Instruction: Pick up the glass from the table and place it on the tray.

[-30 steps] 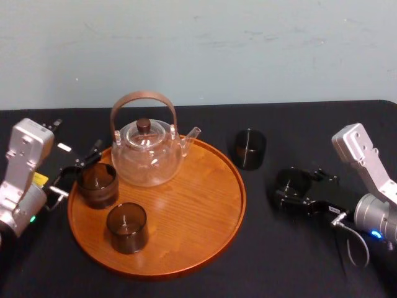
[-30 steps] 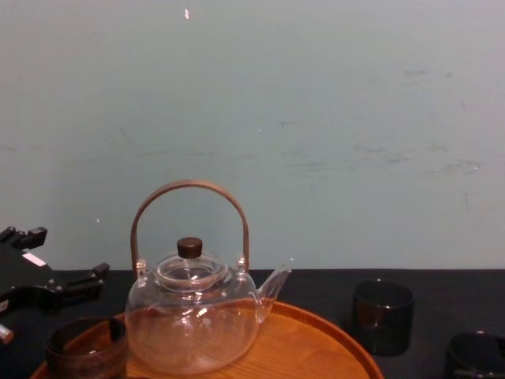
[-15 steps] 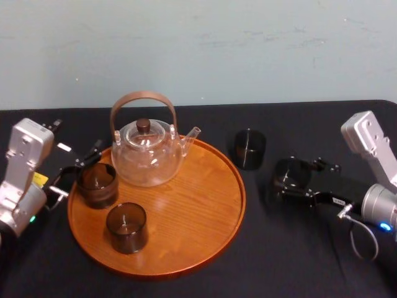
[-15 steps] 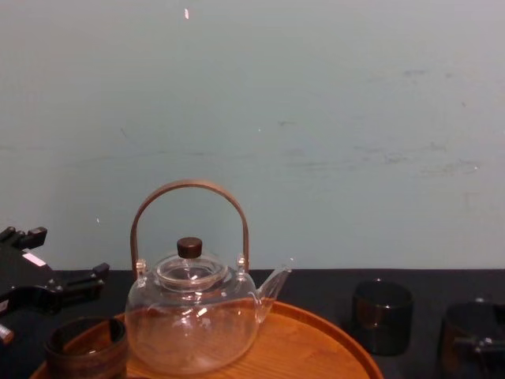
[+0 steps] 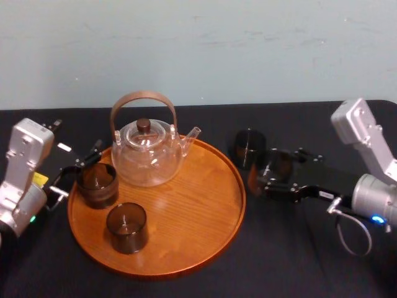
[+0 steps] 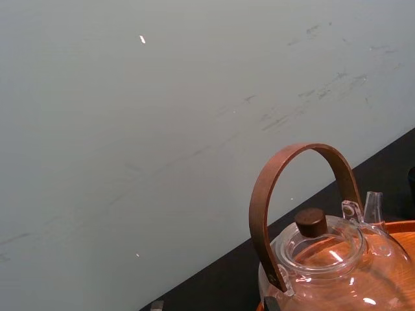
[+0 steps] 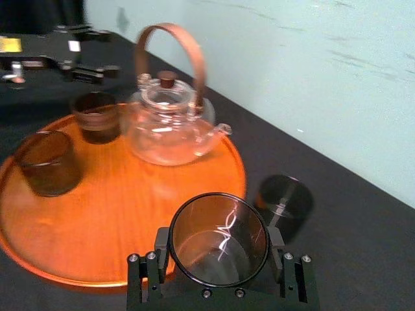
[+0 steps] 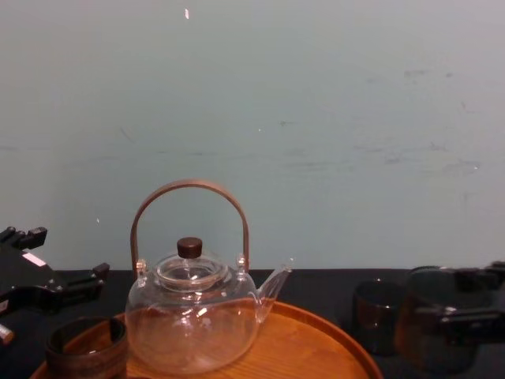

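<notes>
Right wrist view looks straight down into the glass (image 7: pixel 219 236), a smoky, thin-walled tumbler that looks empty. The right gripper (image 7: pixel 219 260) pinches it, one finger against each side of the wall low down. From where I stand it appears to be lifted off the black table (image 5: pixel 205 287), just beside the right rim of the tray (image 5: pixel 239 200) and near a second dark glass (image 5: pixel 249 148) standing on the cloth.

I judge it light, rigid, slick and easily cracked. A hold low on the straight wall with modest pressure suits it, and it wants a soft landing.

On the tray stand a clear teapot (image 5: pixel 147 152) and two more tumblers (image 5: pixel 97 184) (image 5: pixel 126 227); none shows liquid that I can make out. The left gripper (image 5: pixel 74 175) sits by the tray's left edge, fingers spread.
</notes>
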